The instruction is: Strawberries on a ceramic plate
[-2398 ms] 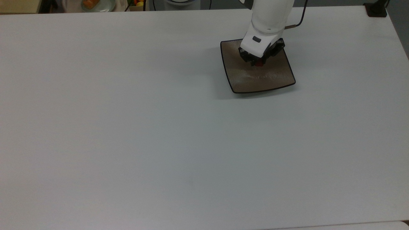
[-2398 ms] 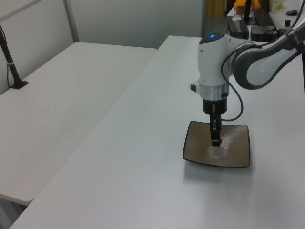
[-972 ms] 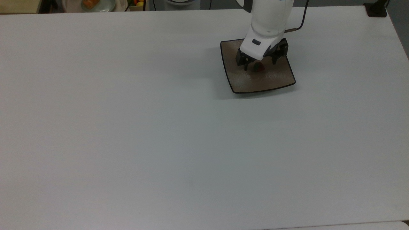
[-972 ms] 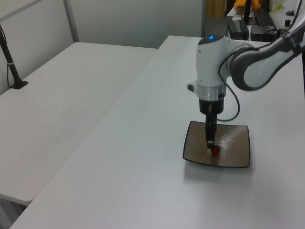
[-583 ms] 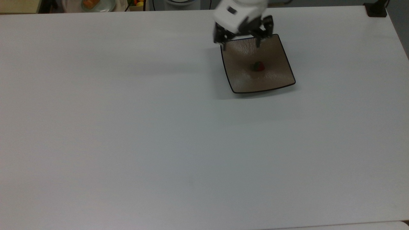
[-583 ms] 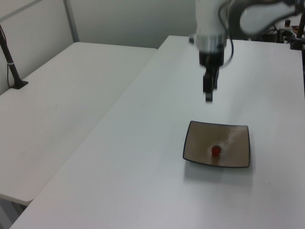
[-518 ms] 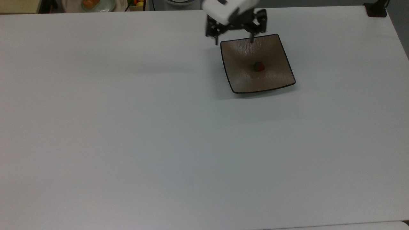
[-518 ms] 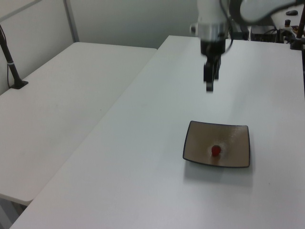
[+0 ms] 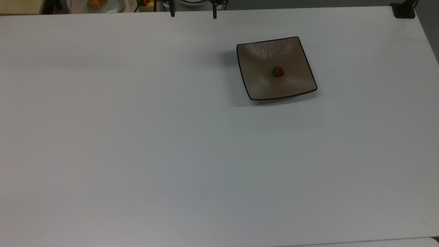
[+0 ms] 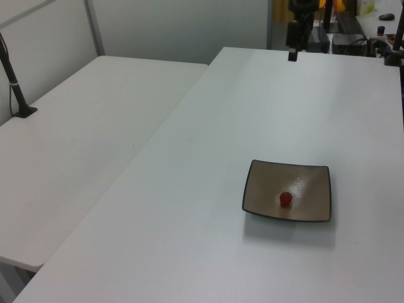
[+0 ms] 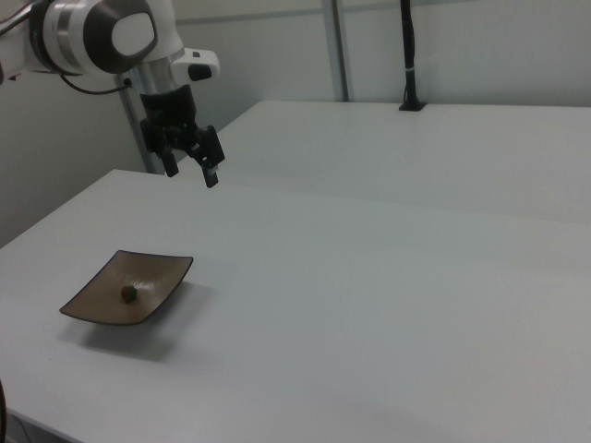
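A small red strawberry (image 9: pixel 277 71) with a green cap lies near the middle of the square brown ceramic plate (image 9: pixel 264 51). The same berry (image 10: pixel 286 199) rests on the plate (image 10: pixel 265 180) in the left view, and the strawberry (image 11: pixel 128 293) sits on the plate (image 11: pixel 157 272) in the right view too. My gripper (image 11: pixel 191 173) hangs high above the table, well away from the plate, open with nothing between its fingers. Its two fingertips (image 9: pixel 172 13) poke in at the top view's upper edge. The gripper (image 10: pixel 293 55) is near the table's far end in the left view.
The white table (image 9: pixel 137 137) spreads wide around the plate. A round pale plate (image 9: pixel 104 5) with orange food sits beyond the table's far edge in the top view. A black post base (image 9: pixel 404 10) stands at the top view's upper right corner.
The gripper opened and left the strawberry on the plate, then rose and drew back toward the table's far edge, up and to the top view's left. The berry and plate stayed put.
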Action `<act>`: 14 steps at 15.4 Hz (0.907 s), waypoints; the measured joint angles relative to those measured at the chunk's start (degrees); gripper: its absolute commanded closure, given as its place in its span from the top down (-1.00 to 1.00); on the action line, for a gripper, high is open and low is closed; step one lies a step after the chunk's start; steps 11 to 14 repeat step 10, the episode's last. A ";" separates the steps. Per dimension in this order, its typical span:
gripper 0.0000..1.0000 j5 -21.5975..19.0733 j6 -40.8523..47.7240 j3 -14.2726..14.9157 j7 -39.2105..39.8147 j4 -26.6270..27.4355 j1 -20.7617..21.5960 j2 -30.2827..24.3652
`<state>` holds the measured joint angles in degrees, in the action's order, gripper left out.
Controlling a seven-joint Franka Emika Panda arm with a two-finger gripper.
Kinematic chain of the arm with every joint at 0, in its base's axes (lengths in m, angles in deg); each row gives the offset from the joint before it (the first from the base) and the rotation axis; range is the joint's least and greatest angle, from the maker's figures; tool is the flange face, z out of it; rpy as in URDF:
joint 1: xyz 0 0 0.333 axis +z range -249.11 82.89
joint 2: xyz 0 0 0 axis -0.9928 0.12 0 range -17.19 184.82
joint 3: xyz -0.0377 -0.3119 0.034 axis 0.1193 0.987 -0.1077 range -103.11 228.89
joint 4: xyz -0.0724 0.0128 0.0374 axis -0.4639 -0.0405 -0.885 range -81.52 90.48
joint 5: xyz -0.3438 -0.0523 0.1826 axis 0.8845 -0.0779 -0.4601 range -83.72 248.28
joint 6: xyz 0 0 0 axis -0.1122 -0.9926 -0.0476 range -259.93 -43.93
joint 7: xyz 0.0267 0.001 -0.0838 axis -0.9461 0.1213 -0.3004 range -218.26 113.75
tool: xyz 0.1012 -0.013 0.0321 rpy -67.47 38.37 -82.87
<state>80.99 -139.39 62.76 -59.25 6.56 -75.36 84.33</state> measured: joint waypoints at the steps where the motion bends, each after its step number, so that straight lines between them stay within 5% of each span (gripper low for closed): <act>1: 1.00 0.00 0.35 0.37 1.22 0.06 -0.15 -0.28; 14: 1.00 -0.59 -3.31 0.67 8.54 0.87 -0.14 0.28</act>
